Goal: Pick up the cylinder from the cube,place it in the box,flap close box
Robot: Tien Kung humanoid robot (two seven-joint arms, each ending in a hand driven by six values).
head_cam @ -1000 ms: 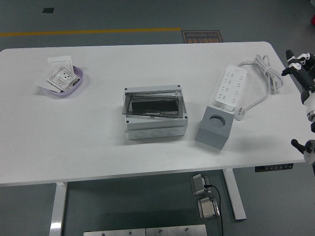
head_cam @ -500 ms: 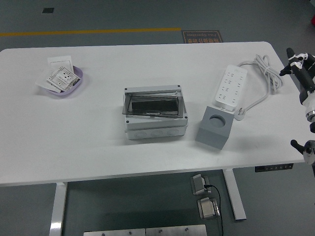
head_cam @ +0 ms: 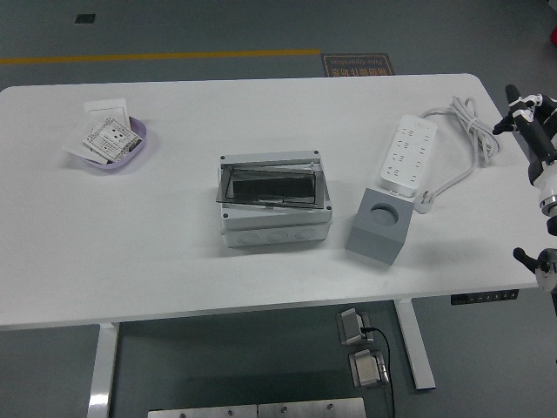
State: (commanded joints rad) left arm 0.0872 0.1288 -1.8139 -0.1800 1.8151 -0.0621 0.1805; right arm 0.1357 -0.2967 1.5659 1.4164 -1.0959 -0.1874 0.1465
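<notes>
- The right hand (head_cam: 525,117) hangs off the white worktop's (head_cam: 174,226) right edge; I cannot tell its grip.
- The grey cube (head_cam: 378,225) shows only a round recess; no cylinder is visible.
- Come straight down over that recess, clear of the white power strip (head_cam: 406,157).
- The grey box with the dark flap (head_cam: 274,198) sits just left.

Brightness: even and rather bright, with the white table (head_cam: 130,226) close to overexposed.
Light source: it seems to come from above, diffuse.
Shadows: soft and short, one at the lower right of the grey cube (head_cam: 379,225), one under the box (head_cam: 274,202).
Glare: a weak reflection on the dark lid of the box.
Sharpness: slightly soft everywhere, small print not readable.
Distortion: the table edges curve a little.
</notes>
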